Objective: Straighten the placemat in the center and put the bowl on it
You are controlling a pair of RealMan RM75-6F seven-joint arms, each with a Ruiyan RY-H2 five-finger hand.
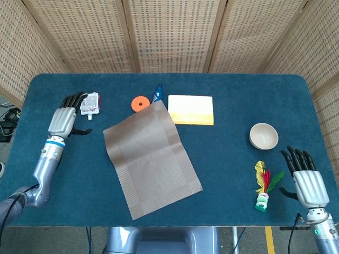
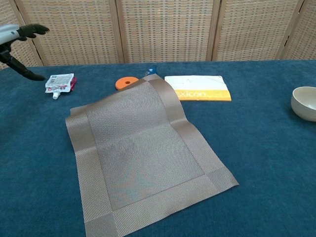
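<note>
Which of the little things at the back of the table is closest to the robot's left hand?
The white snack pouch with red on it. It lies right beside the left hand, while the orange disc and blue bottle sit farther along, by the placemat.

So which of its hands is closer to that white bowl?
Right. The right hand hovers just in front of the bowl; the left hand is across the table, beside the pouch.

Brown woven placemat (image 1: 150, 161) unfolded, lying skewed mid-table, empty cream bowl (image 1: 264, 136) upright, well apart toward the right
</note>
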